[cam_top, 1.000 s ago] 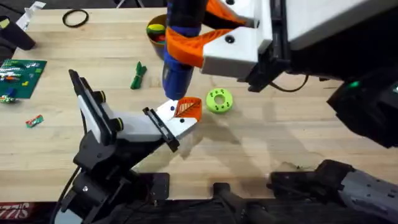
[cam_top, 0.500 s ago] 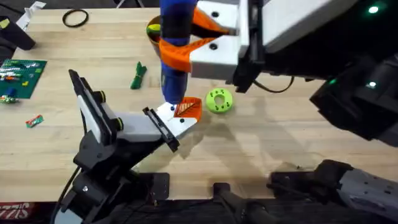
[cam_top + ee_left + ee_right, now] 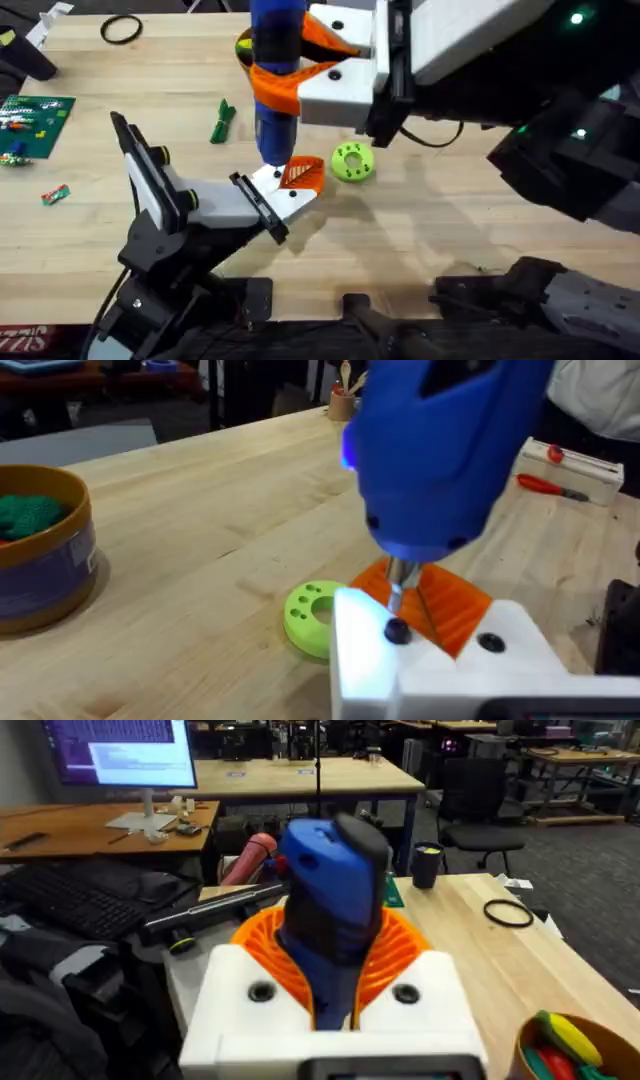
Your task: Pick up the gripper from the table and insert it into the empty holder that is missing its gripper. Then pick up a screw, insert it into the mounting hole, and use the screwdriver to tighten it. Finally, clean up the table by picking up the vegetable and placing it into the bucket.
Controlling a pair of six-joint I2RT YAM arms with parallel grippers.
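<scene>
Gripping the screwdriver (image 3: 276, 95) upright between its 2 orange pads, the right gripper (image 3: 290, 70) sets the dark tip on a screw (image 3: 396, 631) in the white holder (image 3: 283, 190), where the small orange gripper (image 3: 304, 173) sits. The left gripper is closed. The vegetable (image 3: 221, 121) lies left of the driver, well apart from the bucket (image 3: 246, 48) near the table's (image 3: 450, 215) far edge.

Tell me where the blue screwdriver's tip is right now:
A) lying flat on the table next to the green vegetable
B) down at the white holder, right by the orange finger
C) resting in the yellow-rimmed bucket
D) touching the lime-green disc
B: held upright in the right gripper, the screwdriver has its narrow tip down on the white holder beside the orange gripper, apart from the lime-green disc.
</scene>
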